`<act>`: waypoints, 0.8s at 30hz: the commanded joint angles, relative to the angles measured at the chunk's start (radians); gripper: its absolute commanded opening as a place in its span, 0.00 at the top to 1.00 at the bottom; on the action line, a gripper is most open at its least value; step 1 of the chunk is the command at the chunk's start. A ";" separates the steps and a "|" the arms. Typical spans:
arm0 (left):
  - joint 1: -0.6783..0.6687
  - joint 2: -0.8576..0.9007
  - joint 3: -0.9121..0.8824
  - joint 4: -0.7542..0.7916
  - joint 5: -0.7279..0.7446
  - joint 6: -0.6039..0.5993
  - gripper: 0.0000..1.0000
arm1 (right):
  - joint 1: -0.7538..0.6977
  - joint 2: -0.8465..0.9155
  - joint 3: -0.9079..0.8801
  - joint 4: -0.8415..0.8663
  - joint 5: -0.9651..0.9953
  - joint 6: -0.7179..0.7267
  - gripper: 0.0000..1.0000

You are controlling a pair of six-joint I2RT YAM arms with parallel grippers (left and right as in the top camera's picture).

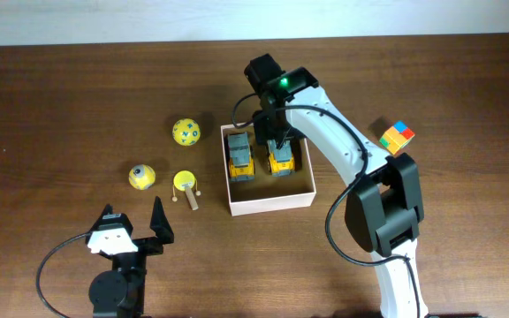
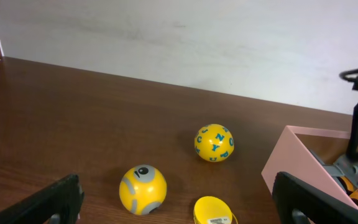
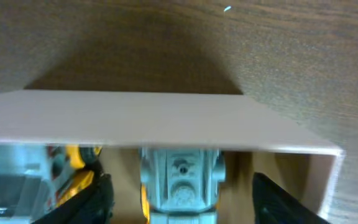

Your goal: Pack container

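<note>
Toy truck [image 3: 180,180] is straddled by the right gripper [image 3: 185,199], fingers apart and apparently untouching, inside the container [image 1: 272,201] at mid-table. The left gripper [image 1: 132,216] is spread wide, empty. If snagged during lifting, the truck could be tipped out.

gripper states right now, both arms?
Left gripper: open, empty.
Right gripper: open, straddling the yellow-and-grey toy truck in the white cardboard box, not touching it.

container [image 1: 272,201]: trucks [image 1: 240,157] inside (side by side) | balls [image 1: 186,132] left of it | cube [image 1: 397,137] right of it
</note>
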 commanded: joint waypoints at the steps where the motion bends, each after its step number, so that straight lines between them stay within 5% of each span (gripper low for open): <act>1: 0.006 -0.004 -0.003 -0.003 0.011 0.016 0.01 | 0.010 -0.017 0.065 -0.035 0.015 -0.043 0.40; 10: 0.006 -0.004 -0.003 -0.003 0.011 0.016 0.01 | 0.078 -0.016 0.068 -0.049 -0.010 -0.105 0.67; 24: 0.006 -0.004 -0.003 -0.003 0.011 0.016 0.01 | 0.101 -0.005 -0.014 0.081 -0.003 -0.103 0.84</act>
